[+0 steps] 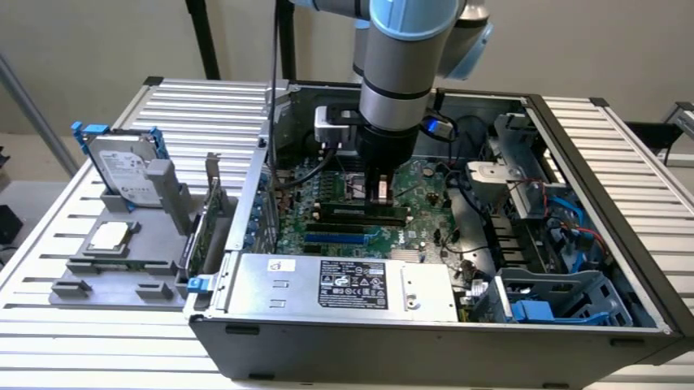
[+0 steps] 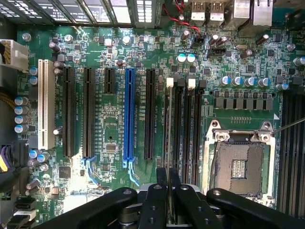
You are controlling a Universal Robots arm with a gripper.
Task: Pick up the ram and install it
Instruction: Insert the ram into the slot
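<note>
Ram poised over the memory slots, claw clamped on it.

I see the ram (image 2: 167, 143) edge-on, pinched in my claw (image 2: 167, 200), just above the black memory slots (image 2: 188, 129) beside the empty processor socket (image 2: 238, 167) on the motherboard (image 2: 114, 138). My worry: slight misalignment or tilt could jam it against the slot latches.

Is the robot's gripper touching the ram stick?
Touching. In the wrist view, the gripper has its black fingers pinching the thin ram from both sides, with no gap.
</note>
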